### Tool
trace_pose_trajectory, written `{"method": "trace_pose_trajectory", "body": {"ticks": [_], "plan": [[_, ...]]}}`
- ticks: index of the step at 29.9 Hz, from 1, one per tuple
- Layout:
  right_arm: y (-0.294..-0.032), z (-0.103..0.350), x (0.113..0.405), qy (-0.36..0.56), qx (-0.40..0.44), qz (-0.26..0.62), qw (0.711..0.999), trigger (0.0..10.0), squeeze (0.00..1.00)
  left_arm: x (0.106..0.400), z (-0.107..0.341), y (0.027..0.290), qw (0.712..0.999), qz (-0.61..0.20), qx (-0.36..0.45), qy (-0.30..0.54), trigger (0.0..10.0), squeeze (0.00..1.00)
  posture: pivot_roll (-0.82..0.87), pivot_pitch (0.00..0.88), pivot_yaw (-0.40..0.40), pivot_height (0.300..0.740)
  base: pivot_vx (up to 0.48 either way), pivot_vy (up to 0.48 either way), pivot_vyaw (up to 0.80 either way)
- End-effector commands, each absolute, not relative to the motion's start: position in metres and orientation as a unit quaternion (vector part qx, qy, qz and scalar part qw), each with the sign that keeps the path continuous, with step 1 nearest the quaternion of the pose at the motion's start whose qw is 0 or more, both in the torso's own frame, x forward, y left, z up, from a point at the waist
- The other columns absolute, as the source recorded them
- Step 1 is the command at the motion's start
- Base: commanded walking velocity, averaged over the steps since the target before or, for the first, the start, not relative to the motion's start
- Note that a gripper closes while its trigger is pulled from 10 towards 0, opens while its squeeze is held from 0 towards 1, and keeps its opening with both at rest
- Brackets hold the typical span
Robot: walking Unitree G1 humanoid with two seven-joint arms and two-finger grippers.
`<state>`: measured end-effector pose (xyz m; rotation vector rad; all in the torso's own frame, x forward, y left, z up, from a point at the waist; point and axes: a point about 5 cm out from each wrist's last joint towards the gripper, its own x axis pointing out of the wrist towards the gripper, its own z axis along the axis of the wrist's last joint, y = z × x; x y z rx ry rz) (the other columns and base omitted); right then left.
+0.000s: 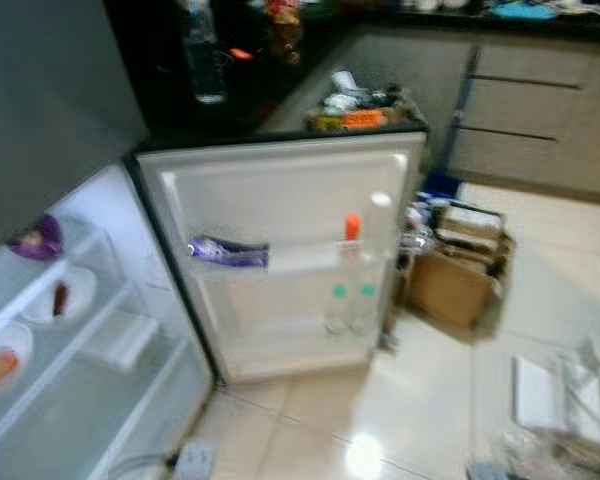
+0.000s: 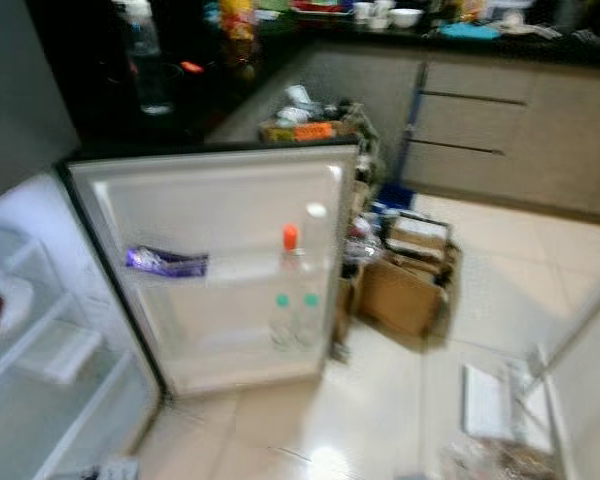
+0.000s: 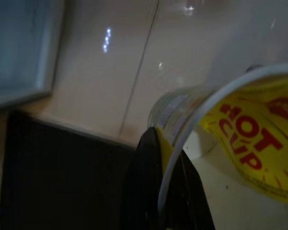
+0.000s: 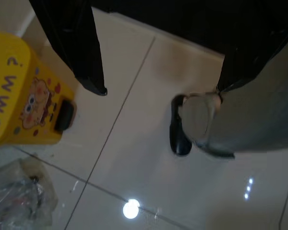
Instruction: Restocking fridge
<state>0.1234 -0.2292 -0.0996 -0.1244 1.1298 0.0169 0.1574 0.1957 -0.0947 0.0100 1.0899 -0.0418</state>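
Fridge door point(image 1: 280, 190): swung fully open, inner side facing the camera; taken here as the landmark. On its middle shelf, toward the hinge side, a purple packet point(image 1: 228, 251) lying flat; on the same shelf toward the free edge, a bottle with an orange cap point(image 1: 351, 228), upright. On its lower shelf, below the orange cap, two clear bottles with green caps point(image 1: 349, 306), upright and side by side, touching or nearly so.

Fridge interior point(image 1: 70, 340): left of the door, lit, white shelves; a purple item point(image 1: 36, 240) on the top shelf; a bowl point(image 1: 62, 296) with something dark red on the shelf below; a second dish point(image 1: 0, 365) with orange food on that same shelf.

Behind the door: dark counter point(image 1: 180, 110) with a clear water bottle point(image 1: 206, 60) upright on it. Right of the door: an open cardboard box point(image 1: 458, 270) on the tiled floor point(image 1: 410, 390).

Left gripper point(image 3: 168, 191): black fingers closed upon a yellow cup point(image 3: 245, 143) lettered "HOT CUP", rim held between them, above the floor; cup well away from the fridge shelves.

Right gripper point(image 4: 158, 91): fingers spread wide, holding nothing, over the floor; a yellow cartoon-printed object point(image 4: 24, 96) beside one finger; a plastic bag point(image 4: 19, 201) near it.
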Motion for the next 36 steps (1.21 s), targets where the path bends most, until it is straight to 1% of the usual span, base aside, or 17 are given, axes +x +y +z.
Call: {"method": "trace_pose_trajectory", "body": {"ticks": [1,23,26,30,36], "plan": [[-0.2240,-0.0988,0.1292,0.529,-0.062,0.018,0.846,10.0,0.00,0.1458,-0.0985,0.2008,0.845,-0.015,0.010,0.534,10.0,0.00,-0.08,0.000,0.018,0.740,0.296,0.000,0.00],[-0.2223,-0.0986,0.1309,0.527,-0.064,0.021,0.847,10.0,0.00,0.1463,-0.0988,0.1975,0.848,-0.010,0.004,0.531,10.0,0.00,-0.08,0.000,0.014,0.740,0.295,0.000,0.00],[-0.2223,-0.0986,0.1309,0.527,-0.064,0.021,0.847,10.0,0.00,0.1474,-0.0984,0.1973,0.850,-0.005,-0.002,0.526,10.0,0.00,-0.08,0.000,0.012,0.740,0.000,0.000,0.00],[-0.2221,-0.0986,0.1311,0.527,-0.064,0.022,0.847,10.0,0.00,0.1483,-0.0981,0.1953,0.851,-0.017,-0.004,0.525,10.0,0.00,-0.08,0.000,0.011,0.740,0.000,0.000,0.00],[-0.2218,-0.0986,0.1313,0.527,-0.065,0.024,0.847,10.0,0.00,0.1475,-0.0987,0.1928,0.849,-0.027,-0.006,0.528,10.0,0.00,-0.08,0.000,0.010,0.740,0.000,-0.452,0.00]]}}
